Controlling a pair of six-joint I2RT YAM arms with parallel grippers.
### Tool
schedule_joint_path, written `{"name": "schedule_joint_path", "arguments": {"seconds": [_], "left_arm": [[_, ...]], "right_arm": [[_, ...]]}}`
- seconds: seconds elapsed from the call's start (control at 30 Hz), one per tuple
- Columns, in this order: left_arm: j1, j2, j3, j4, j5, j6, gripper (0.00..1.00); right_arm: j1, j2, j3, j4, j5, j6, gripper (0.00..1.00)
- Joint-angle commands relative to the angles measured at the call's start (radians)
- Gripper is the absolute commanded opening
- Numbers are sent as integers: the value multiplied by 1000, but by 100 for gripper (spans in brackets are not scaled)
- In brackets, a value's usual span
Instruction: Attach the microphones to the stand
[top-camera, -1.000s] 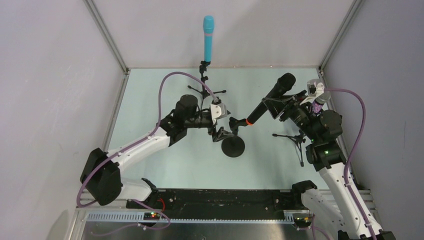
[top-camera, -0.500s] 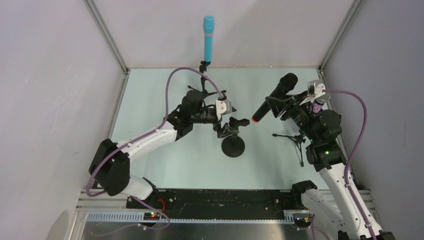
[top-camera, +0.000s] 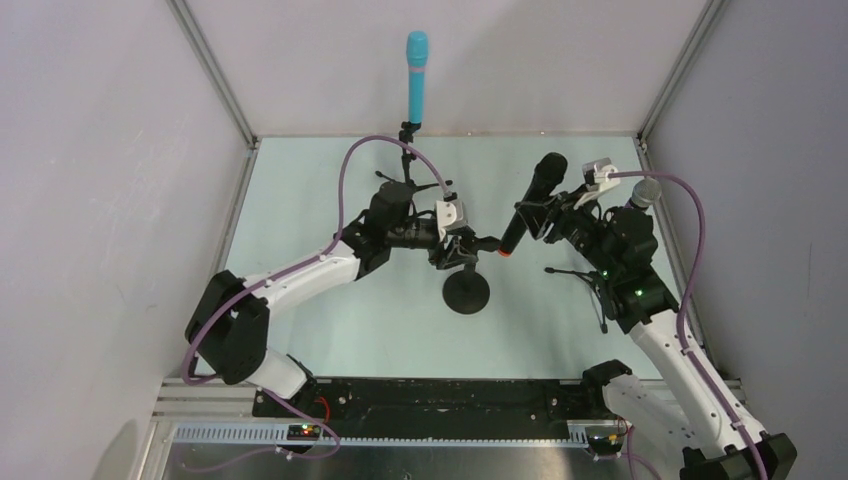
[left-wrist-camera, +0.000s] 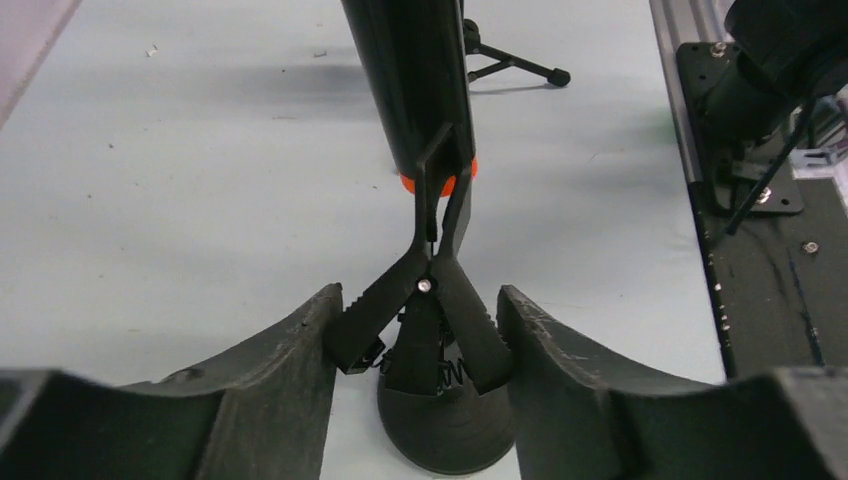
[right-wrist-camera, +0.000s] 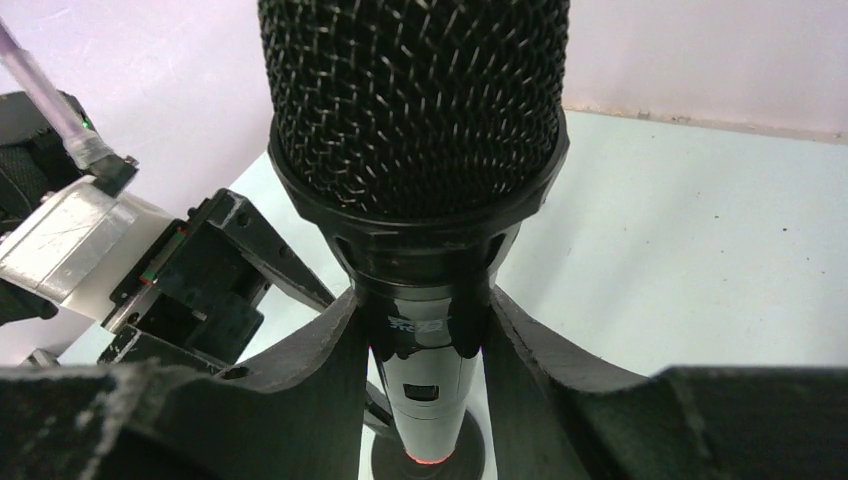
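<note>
Black handheld microphone with an orange end (top-camera: 527, 205) is held over mid-table, mesh head toward the far side. Its orange tip is low, right at the prongs of the black spring clip (left-wrist-camera: 440, 215). The clip tops a black round-base stand (top-camera: 466, 292).

Right gripper (right-wrist-camera: 425, 345) clamps the mic body just below the head, a finger snug on each side.

Left gripper (left-wrist-camera: 418, 305) reaches in from the left, fingers partly drawn in. They bracket the clip's two levers and seem to touch both, though the wrist view is tight.

Farther out, a turquoise-blue microphone (top-camera: 416, 75) stands upright in a black tripod stand (top-camera: 408, 130) at the table's far edge. A second black tripod (top-camera: 565, 271) sits beneath the right arm. The silver mesh head (top-camera: 645, 190) of another mic shows beside that arm. The table (top-camera: 400, 330) is pale green.
</note>
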Motion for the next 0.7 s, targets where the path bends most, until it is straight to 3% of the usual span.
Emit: {"name": "schedule_joint_path", "arguments": {"seconds": [0.0,0.07,0.17,0.67], "left_arm": [[5,-1,18,31,-18,-20,31],[6,2,18,21,-15,-27,14],[5,11,23,4,-5,-41,2],[7,26,53,-43,-13,-23,0]], "right_arm": [[41,4,50,44,67,-64,0],[60,12,50,42,77,-83,0],[95,25,50,40,90,-105,0],[233,64,-1,142,197,-160,0]]}}
